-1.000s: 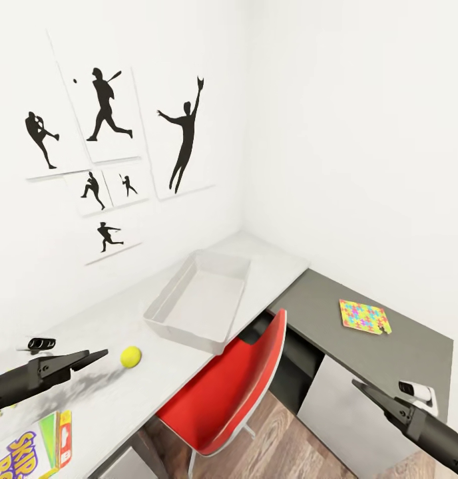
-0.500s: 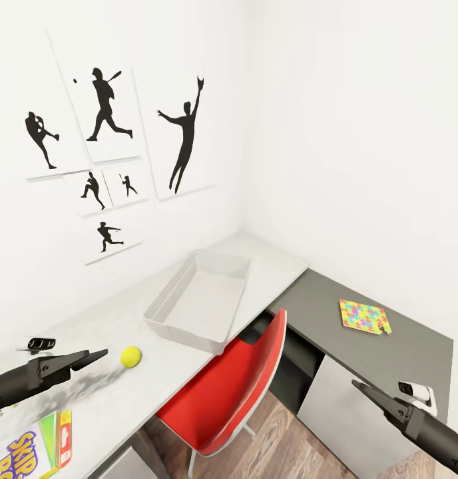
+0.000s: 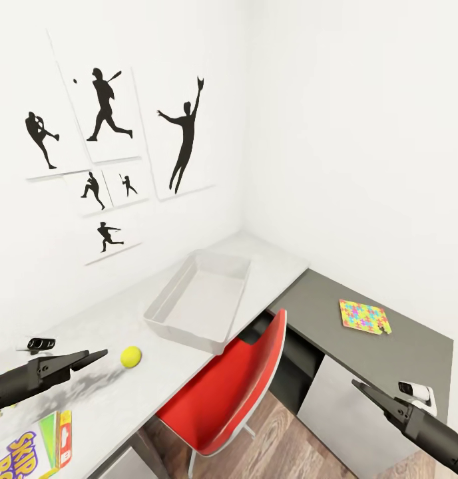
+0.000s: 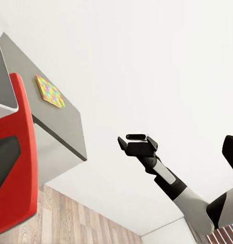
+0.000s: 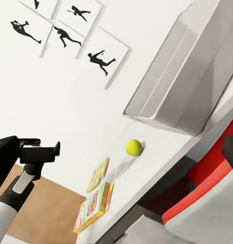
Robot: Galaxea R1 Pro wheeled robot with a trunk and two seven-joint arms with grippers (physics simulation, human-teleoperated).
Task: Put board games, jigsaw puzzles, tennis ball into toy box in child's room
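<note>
Here I'm holding the left gripper (image 3: 99, 354), jaws open and empty, just beside the tennis ball (image 3: 130, 356), which is sitting apart from the toy box (image 3: 164, 320); right gripper (image 3: 359, 386) open too.

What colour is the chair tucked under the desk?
The moulded chair is bright red, with a pale rim; clearest in the head view.

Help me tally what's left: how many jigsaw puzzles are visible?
2. One jigsaw puzzle on the dark desk section; the other on the light section beside a board game.
</note>
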